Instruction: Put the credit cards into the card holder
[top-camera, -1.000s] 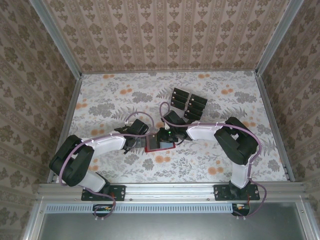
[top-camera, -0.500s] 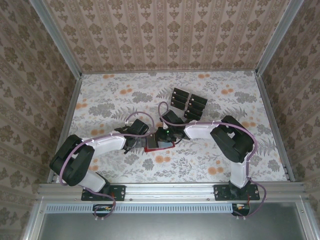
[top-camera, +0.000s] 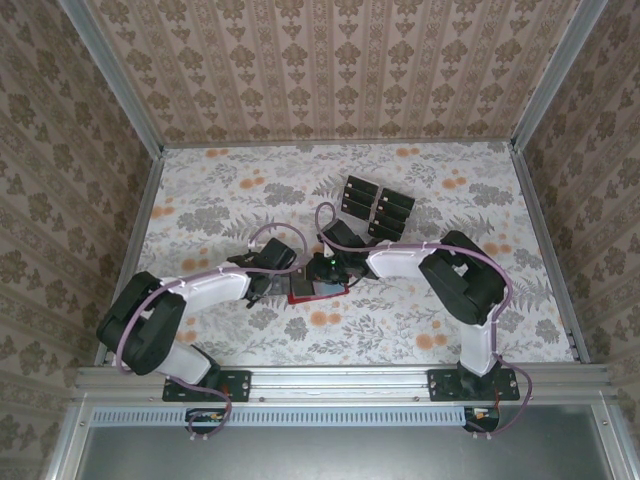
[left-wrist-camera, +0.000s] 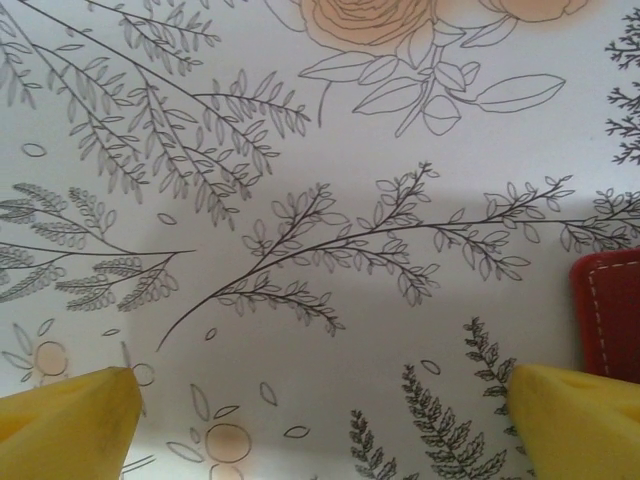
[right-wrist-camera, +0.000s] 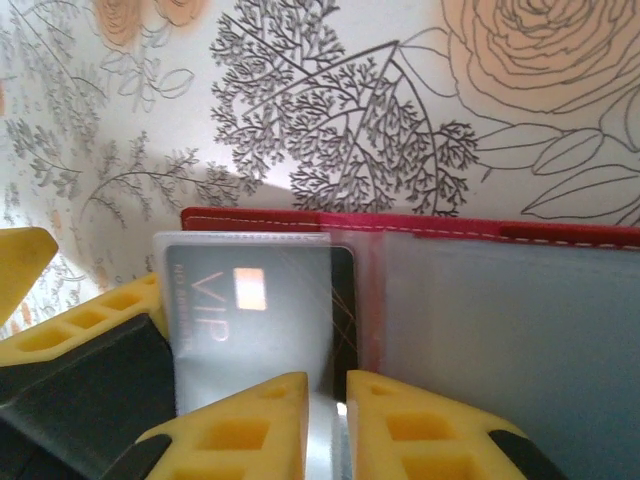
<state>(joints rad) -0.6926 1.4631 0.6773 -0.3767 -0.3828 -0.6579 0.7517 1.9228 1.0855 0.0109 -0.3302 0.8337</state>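
The card holder (right-wrist-camera: 420, 227), a red wallet, lies open on the table with clear sleeves inside. A black credit card (right-wrist-camera: 250, 310) marked VIP sits mostly inside the left sleeve, with a dark strip sticking out at the sleeve's mouth. My right gripper (right-wrist-camera: 328, 410) is over it, its yellow fingers nearly together with a thin slit between them and their tips on the card and sleeve. From above, the right gripper (top-camera: 322, 272) covers part of the card holder (top-camera: 318, 292). My left gripper (left-wrist-camera: 320, 385) is wide open just above the table, its right finger beside the card holder's corner (left-wrist-camera: 610, 310).
Several more black credit cards (top-camera: 375, 205) lie in two rows behind the wallet, toward the back of the floral table. Patterned walls close off the back and both sides. The left gripper (top-camera: 268, 283) sits close to the wallet's left edge.
The right arm has edged slightly left over the wallet. The left arm has stayed where it was.
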